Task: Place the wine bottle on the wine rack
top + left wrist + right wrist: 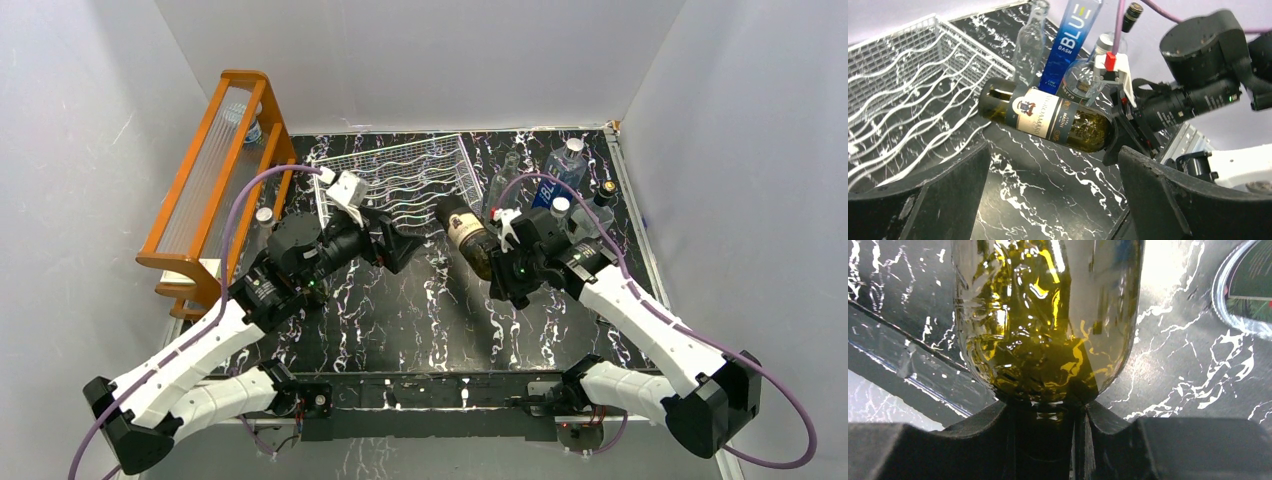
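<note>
Top view: right gripper (500, 268) is clamped on the neck of the wine bottle (466, 234). The bottle lies roughly level, looks clear of the table (400, 320), base aimed at the wine rack (400, 180). Base sits near the rack's right end wall, not over the grooves yet. Left gripper (405, 245) is spread wide, empty, just in front of the rack, facing the bottle. Orange shelf (215, 170) is far left, off the path.

Left wrist: the bottle hangs between the rack and a cluster behind it. The clear bottle (1029, 45) and blue-labelled bottle (1070, 45) stand close by its base, so a swing could clip them.

Right wrist: fingers (978, 440) pinch the neck, grip looks centred.

Status: pick done. Left: lift over the raised end wall, lay in a groove, let go.
</note>
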Tool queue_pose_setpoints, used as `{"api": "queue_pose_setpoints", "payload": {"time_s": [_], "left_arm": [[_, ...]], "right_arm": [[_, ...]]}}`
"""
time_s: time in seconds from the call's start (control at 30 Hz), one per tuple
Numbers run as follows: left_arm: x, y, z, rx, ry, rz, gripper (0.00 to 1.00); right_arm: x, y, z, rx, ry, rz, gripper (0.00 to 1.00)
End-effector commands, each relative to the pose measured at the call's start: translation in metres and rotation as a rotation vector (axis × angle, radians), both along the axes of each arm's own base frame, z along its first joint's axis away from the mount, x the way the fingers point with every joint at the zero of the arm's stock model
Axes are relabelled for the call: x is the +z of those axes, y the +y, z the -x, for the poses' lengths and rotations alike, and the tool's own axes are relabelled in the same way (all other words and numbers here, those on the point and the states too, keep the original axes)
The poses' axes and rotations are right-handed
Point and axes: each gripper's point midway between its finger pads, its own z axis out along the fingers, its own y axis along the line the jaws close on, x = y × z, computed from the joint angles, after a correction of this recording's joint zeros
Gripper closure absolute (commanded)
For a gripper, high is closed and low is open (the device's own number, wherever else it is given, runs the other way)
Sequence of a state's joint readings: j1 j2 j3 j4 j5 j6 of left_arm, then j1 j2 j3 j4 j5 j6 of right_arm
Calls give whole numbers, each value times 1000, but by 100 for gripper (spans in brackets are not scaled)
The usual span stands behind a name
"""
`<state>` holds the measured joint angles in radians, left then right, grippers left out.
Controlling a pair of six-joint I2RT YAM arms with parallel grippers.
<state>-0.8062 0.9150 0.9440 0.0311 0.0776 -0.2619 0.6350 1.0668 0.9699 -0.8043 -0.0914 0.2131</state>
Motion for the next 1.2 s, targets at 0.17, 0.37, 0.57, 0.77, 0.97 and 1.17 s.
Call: {"api": "queue_pose_setpoints", "payload": {"time_s": [0.17, 0.37, 0.57, 0.77, 0.97, 1.17], "left_arm": [[5, 35, 1, 177, 150, 6, 2], [12, 52, -8, 260, 101, -31, 2], [18, 45, -8, 234, 82, -13, 2], [13, 33, -6, 190, 129, -4, 2], [16, 23, -3, 130, 110, -4, 2], [12, 31, -17, 192, 94, -124, 2]], "right_arm": [[10, 20, -34, -46, -137, -102, 100], [-7, 27, -32, -15, -103, -111, 100], [-17, 33, -36, -13, -91, -120, 100], [-26, 36, -47, -81, -99, -136, 100], [-25, 40, -61, -144, -146, -173, 100], [-19, 52, -82, -188, -211, -245, 100]]}}
